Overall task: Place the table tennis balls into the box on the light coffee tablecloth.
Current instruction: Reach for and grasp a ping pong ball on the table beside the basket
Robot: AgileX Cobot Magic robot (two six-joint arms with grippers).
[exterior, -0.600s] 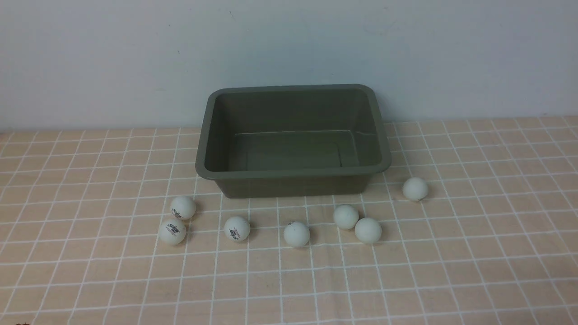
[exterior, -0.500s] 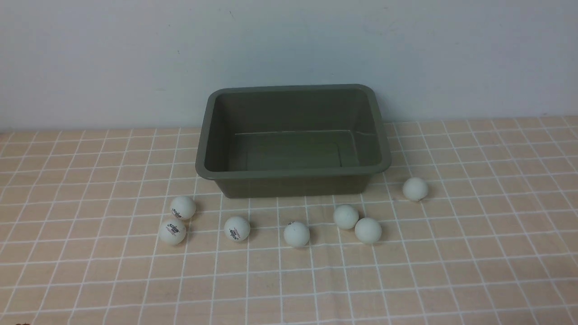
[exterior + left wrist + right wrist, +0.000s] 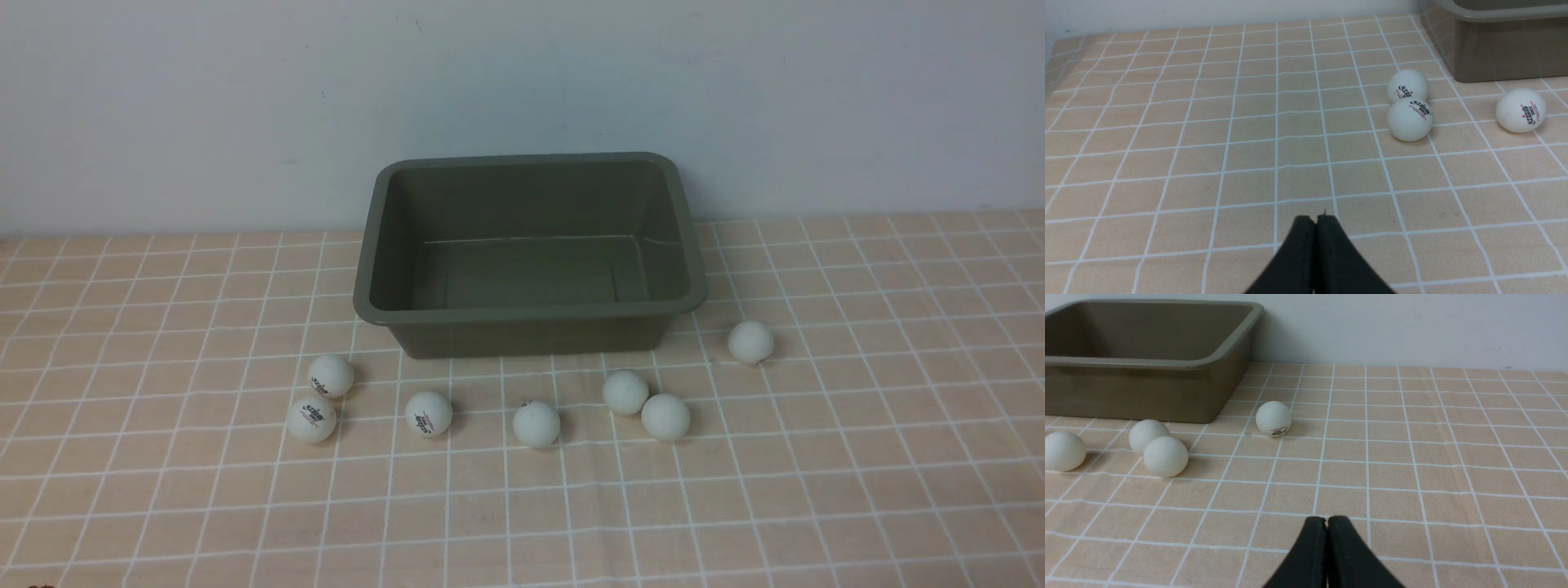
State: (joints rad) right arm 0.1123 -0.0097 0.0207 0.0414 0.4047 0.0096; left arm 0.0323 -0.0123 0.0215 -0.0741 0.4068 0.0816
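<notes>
The olive-green box (image 3: 531, 325) stands empty at the back middle of the peach-beige grid tablecloth (image 3: 522, 506). Several white table tennis balls lie in front of it: two touching at the left (image 3: 331, 376) (image 3: 311, 419), one (image 3: 428, 413), one (image 3: 536, 424), a touching pair (image 3: 625, 392) (image 3: 665, 417), and one at the right (image 3: 750, 341). Neither arm shows in the front view. My left gripper (image 3: 1316, 218) is shut and empty, short of the left pair (image 3: 1409, 120). My right gripper (image 3: 1327, 520) is shut and empty, short of the right ball (image 3: 1273, 418).
A pale wall stands right behind the box. The cloth's left edge shows in the left wrist view (image 3: 1053, 53). The box corner shows in the left wrist view (image 3: 1502, 53) and its side in the right wrist view (image 3: 1147, 392).
</notes>
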